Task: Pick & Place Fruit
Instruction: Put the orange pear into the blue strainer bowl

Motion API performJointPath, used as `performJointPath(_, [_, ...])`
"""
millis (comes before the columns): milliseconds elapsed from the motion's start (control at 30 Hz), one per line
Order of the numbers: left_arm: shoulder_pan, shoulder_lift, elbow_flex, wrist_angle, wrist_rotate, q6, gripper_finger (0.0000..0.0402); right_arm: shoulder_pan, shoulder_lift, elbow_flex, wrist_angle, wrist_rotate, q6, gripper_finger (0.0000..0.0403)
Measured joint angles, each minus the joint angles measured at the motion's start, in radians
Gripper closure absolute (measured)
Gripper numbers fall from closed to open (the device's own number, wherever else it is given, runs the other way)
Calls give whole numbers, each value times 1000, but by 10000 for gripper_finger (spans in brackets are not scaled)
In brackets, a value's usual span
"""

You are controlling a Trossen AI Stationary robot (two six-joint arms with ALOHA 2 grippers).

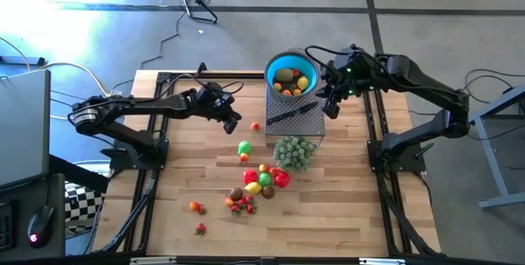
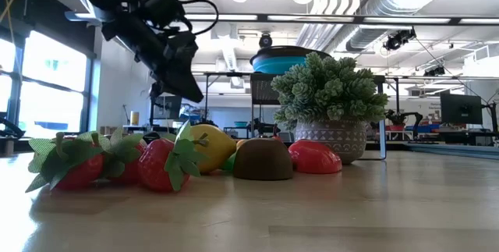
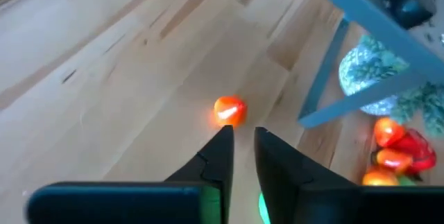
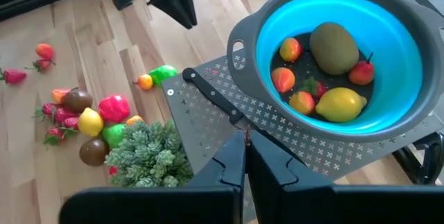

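High view shows one small orange fruit lying alone on the table, just beside my left gripper; its fingers stand almost closed and hold nothing. Seven fruits lie in the blue bowl. My right gripper, fully closed and empty, hangs beside this bowl.

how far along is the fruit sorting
Partly done. Seven fruits lie in the blue bowl. Nothing is held: the left gripper, nearly shut, hovers by a small orange fruit; the right gripper waits shut beside the bowl. Over a dozen fruits remain on the table.
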Motion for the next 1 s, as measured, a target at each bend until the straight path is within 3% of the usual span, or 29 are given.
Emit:
performJointPath(367, [0, 89, 0, 58, 5, 93, 174, 0, 0, 0, 0, 0, 0, 400])
performJointPath(533, [0, 146, 0, 99, 6, 131, 117, 0, 0, 0, 14, 0, 0, 400])
performJointPath(733, [0, 228, 1, 235, 54, 133, 88, 0, 0, 0, 10, 6, 18, 400])
performJointPath(1000, [-1, 307, 0, 254, 92, 134, 87, -20, 0, 0, -175, 144, 150, 400])
